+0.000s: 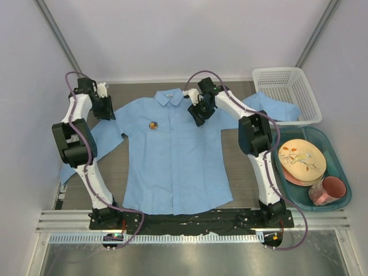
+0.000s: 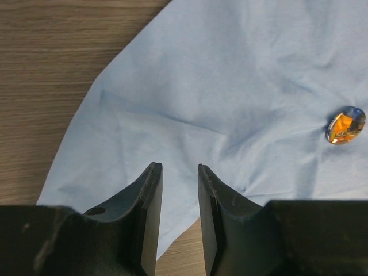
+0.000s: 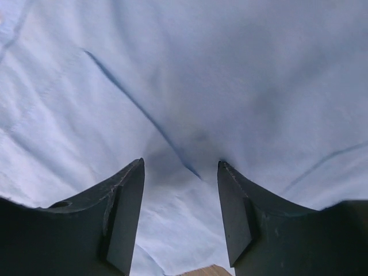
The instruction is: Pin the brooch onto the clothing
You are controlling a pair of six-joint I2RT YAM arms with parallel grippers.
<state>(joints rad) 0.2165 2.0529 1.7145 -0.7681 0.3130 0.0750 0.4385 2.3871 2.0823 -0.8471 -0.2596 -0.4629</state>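
Note:
The light blue clothing [image 1: 172, 155] lies spread flat on the table, collar at the far side. The brooch [image 1: 153, 125], a small orange-gold disc, rests on its chest left of the button line, and shows at the right edge of the left wrist view as the brooch [image 2: 345, 125]. My left gripper [image 1: 104, 109] hovers at the shirt's left shoulder and sleeve, jaws open a narrow gap with nothing between them [image 2: 180, 168]. My right gripper [image 1: 198, 114] is over the shirt's right shoulder near the collar, open and empty [image 3: 180, 164], its fingertips close to the clothing [image 3: 190, 86].
A white mesh basket [image 1: 287, 92] stands at the back right with the shirt's right sleeve lying over its rim. A teal tray [image 1: 339, 167] at the right holds plates and a pink mug [image 1: 329, 190]. Brown table [image 2: 52, 63] shows left of the shirt.

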